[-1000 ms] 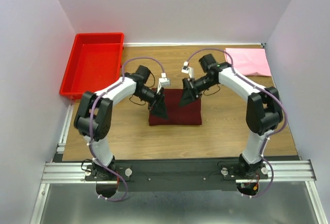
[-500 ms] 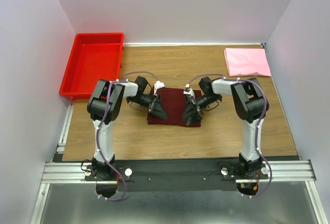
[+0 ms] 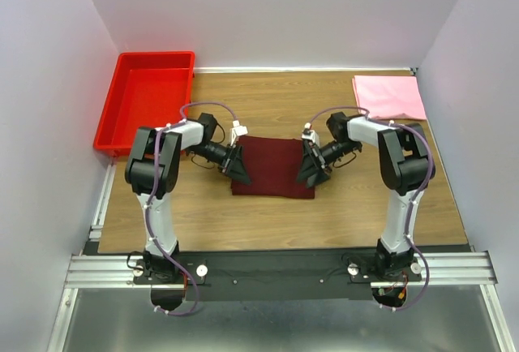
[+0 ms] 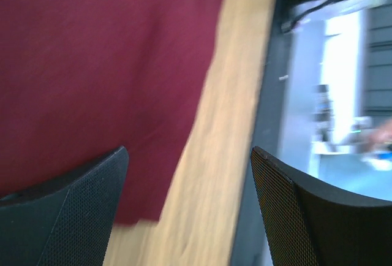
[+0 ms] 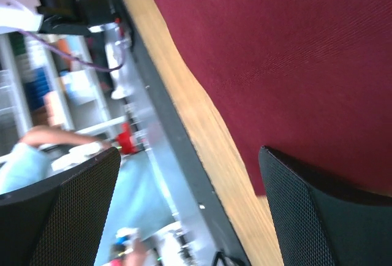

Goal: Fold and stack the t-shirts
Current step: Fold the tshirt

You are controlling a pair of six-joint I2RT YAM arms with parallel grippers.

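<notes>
the maroon t-shirt (image 3: 274, 167) is a plain dark burgundy with no print, lying on a table (image 3: 268, 100) of light brown wood grain. beyond it to the right the pink t-shirt (image 3: 388, 97) is a plain pale pink, and beyond it to the left the bin (image 3: 150, 105) is bright red. at its side edges the left gripper (image 3: 240, 167) and right gripper (image 3: 313, 170) are black, with fine dotted mesh on the fingers (image 4: 67, 217), on white-and-black arms (image 3: 162, 222) with purple cables (image 3: 203, 107).

wood-grain table (image 3: 268, 96) bearing folded maroon t-shirt (image 3: 274, 165), pink t-shirt (image 3: 389, 96), red bin (image 3: 150, 100)
</notes>
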